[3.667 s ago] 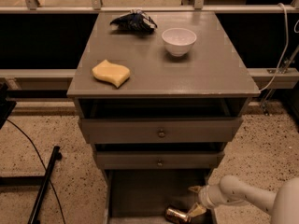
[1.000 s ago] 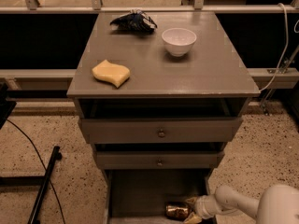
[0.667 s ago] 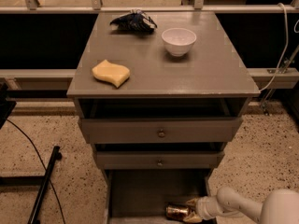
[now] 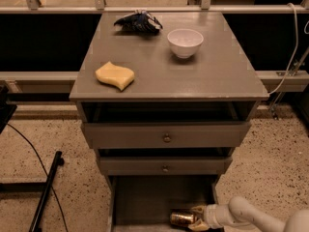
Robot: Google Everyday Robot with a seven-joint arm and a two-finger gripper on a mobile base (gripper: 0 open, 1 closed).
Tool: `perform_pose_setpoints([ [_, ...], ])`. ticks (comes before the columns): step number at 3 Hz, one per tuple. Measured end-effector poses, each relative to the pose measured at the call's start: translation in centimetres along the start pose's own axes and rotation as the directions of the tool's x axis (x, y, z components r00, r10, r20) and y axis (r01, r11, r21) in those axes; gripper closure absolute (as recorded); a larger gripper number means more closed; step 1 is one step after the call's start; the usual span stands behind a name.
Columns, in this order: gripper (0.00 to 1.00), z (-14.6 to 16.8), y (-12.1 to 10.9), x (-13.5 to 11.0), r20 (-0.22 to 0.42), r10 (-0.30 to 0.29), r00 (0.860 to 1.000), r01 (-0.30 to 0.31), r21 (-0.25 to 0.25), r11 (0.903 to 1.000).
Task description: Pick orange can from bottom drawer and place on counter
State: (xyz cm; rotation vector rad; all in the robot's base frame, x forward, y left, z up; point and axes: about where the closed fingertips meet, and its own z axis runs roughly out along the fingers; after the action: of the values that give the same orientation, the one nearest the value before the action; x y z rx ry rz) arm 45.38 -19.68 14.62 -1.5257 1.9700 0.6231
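Down in bottom drawer (image 4: pixel 145 197), tool (image 4: pixel 197 217) at orange can (image 4: pixel 181 219); drawer front cropped.

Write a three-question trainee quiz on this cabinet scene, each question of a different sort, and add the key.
1. True or false: the orange can stands upright on the counter.
2. Where is the pincer? A) above the counter. B) low in the bottom drawer, at one end of the can. C) out of view.
3. Name the item on the counter that is nearest its front edge.

Key
1. False: the can lies on its side in the bottom drawer.
2. B.
3. The yellow sponge.
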Motion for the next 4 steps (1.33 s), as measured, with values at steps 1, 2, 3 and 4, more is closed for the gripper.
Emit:
perform_pose_setpoints([
  [1, 1.0, -4.0, -0.8, -3.8, 0.108, -0.066, 0.992, 0.059, 0.068, 0.9959],
  [2, 1.0, -10.1, -0.6, -9.7, 0.197, -0.201, 0.96, 0.173, 0.149, 0.9735],
  [3, 1.0, -16.7, 0.8, -16.0, 0.233, -0.317, 0.919, 0.276, 0.191, 0.942],
  [4, 1.0, -25.5, 1.1, -22.7, 0.237, -0.453, 0.86, 0.399, 0.242, 0.8845],
])
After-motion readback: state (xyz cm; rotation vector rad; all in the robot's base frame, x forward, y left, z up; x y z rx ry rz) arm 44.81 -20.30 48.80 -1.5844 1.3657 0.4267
